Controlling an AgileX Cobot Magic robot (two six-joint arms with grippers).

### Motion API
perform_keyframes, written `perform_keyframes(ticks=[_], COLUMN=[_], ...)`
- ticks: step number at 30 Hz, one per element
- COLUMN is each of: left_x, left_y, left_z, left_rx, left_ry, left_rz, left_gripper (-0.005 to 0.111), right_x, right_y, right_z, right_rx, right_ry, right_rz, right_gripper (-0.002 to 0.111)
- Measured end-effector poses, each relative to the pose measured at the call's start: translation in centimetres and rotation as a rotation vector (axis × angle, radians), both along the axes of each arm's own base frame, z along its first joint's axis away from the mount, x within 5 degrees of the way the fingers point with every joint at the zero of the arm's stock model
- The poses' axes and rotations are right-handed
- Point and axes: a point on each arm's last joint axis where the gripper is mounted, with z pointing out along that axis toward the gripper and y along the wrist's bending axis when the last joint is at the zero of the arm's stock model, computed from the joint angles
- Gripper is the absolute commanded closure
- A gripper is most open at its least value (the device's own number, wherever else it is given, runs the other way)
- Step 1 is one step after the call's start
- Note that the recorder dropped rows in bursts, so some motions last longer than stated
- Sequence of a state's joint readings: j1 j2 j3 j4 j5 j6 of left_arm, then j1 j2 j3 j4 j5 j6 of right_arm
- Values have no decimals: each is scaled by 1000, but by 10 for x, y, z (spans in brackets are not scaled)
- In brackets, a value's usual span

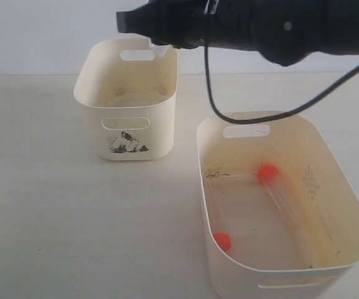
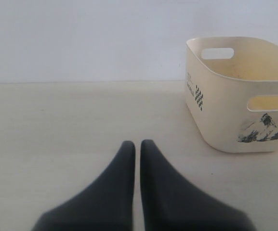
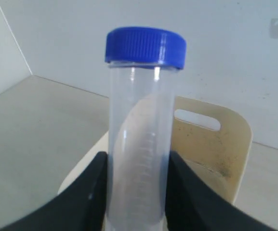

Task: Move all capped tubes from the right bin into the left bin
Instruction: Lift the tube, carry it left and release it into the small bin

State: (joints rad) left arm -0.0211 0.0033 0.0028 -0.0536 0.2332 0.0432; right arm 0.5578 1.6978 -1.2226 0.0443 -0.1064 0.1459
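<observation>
As the right gripper (image 3: 138,166) pinches a blue-capped tube (image 3: 139,115) with the left bin (image 3: 213,144) just below, release looks next: spread and let it drop.

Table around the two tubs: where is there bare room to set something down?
The table is bare left of and in front of the small stickered bin, up to the big bin; the strip between the bins is narrower. Crowded: the big bin's floor holds two orange-capped tubes, and the right gripper holds a blue-capped tube above the small bin.
</observation>
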Motion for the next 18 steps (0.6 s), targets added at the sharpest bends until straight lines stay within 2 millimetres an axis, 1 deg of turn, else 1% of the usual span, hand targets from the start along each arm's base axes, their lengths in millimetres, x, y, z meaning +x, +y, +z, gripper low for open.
perform_keyframes(ticks=[1, 3, 4, 7, 8, 9, 10, 12, 13, 15, 18], left_x=[0, 0, 0, 0, 0, 0, 0, 0, 0, 0, 0], left_y=[0, 0, 0, 0, 0, 0, 0, 0, 0, 0, 0], left_z=[0, 0, 0, 0, 0, 0, 0, 0, 0, 0, 0], left_rx=[0, 0, 0, 0, 0, 0, 0, 0, 0, 0, 0], left_ry=[0, 0, 0, 0, 0, 0, 0, 0, 0, 0, 0], left_rz=[0, 0, 0, 0, 0, 0, 0, 0, 0, 0, 0], left_gripper=[102, 102, 102, 102, 102, 102, 102, 102, 102, 102, 102], right_x=[5, 17, 21, 33, 36, 37, 38, 38, 37, 33, 20], right_y=[3, 10, 13, 21, 22, 23, 24, 24, 24, 21, 13], right_z=[-3, -14, -17, -34, -37, -41, -42, -42, -39, -32, -12], right_rx=[-4, -17, -20, -42, -38, -36, -30, -33, -35, -50, -100], right_ry=[3, 21, 27, 69, 86, 108, 127, 172, 183, 212, 236], right_rz=[1, 1, 1, 1, -2, -7, -11, -18, -19, -19, -10], right_gripper=[105, 94, 86, 58, 59, 65, 77, 104, 107, 108, 109])
